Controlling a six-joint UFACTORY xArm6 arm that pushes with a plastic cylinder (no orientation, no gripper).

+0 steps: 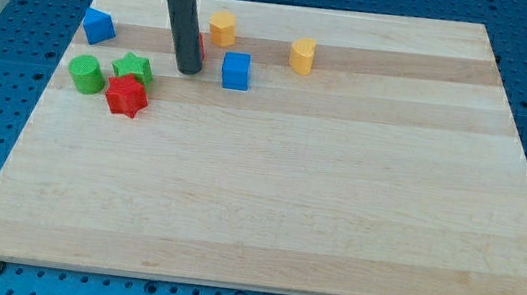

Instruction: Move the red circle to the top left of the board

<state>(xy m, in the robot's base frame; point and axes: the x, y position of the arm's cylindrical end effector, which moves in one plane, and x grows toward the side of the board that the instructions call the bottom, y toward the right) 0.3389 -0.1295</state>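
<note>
The red circle point(199, 43) is almost wholly hidden behind my dark rod; only a red sliver shows at the rod's right edge, near the view's top left. My tip point(188, 70) rests on the board just in front of it, left of the blue cube point(237, 71). A red star point(127, 97) lies to the tip's lower left, touching a green star point(133, 69).
A green cylinder point(85, 74) sits left of the stars. A blue block point(98, 25) lies near the board's top left corner. A yellow hexagonal block point(223, 29) and a yellow heart-like block point(302, 57) lie along the top. The wooden board point(267, 198) is ringed by a blue perforated table.
</note>
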